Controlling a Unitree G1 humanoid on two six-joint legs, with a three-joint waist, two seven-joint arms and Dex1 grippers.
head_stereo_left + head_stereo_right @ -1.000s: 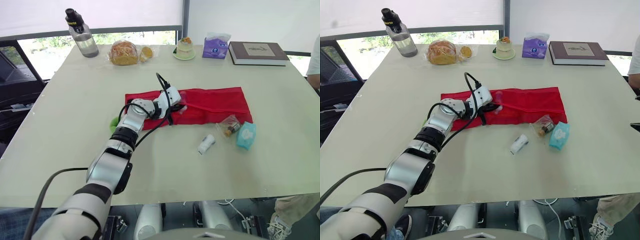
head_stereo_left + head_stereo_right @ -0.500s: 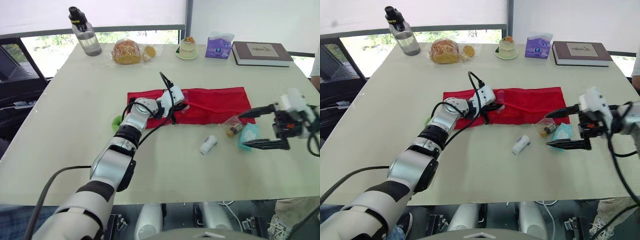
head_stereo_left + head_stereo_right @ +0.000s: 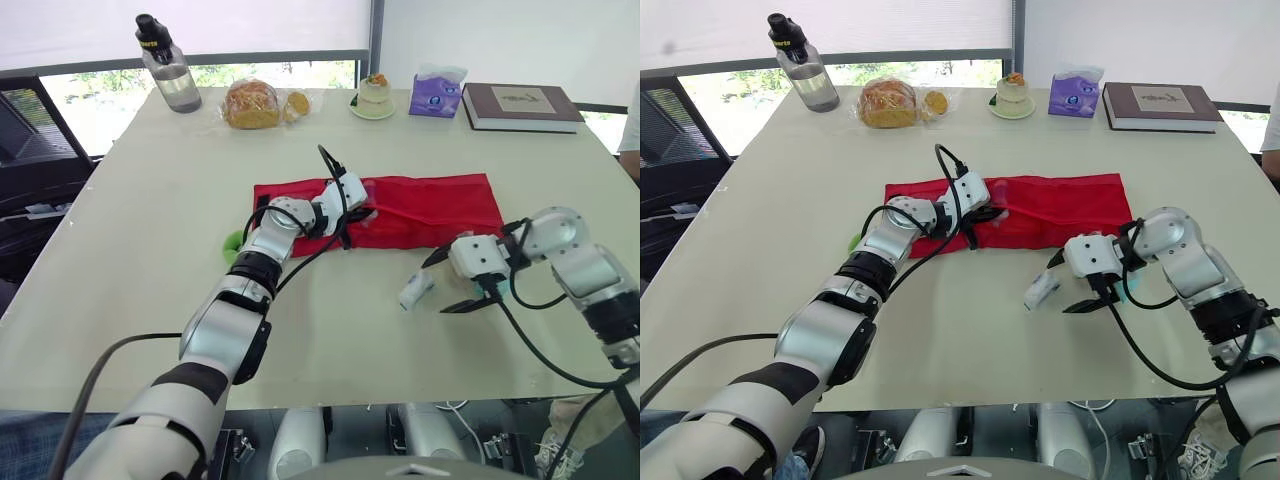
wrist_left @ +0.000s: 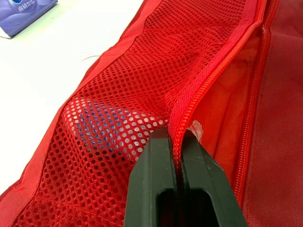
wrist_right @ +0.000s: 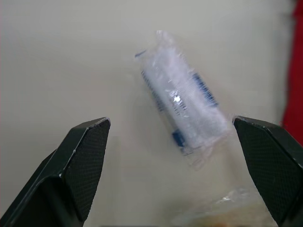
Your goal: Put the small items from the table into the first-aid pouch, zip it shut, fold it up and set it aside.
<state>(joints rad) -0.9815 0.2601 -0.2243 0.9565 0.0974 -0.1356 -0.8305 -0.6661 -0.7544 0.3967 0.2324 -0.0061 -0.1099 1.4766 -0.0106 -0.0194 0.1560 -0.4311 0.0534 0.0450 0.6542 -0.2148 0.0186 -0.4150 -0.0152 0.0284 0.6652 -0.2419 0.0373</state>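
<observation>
Swinging in from the right edge of the head view, the right claw [image 3: 1058, 287] now sits right of centre, its fingers spread wide on either side of the white plastic-wrapped roll [image 3: 1040, 288]. Half a second ago it hung farther right, by the other small items. The left claw [image 4: 174, 137] has not shifted. It is pressed together on the zipper edge of the red fabric first-aid pouch [image 3: 440, 205], holding the mesh pocket open at the middle of the pale table [image 3: 150, 200].

The roll lies on the table just below the pouch, apart from it, and slanted across the gap between the fingers. Closing from here should catch the roll itself, since it lies between the open fingers. If the left pinch slips, the pocket mouth would probably fall shut.
</observation>
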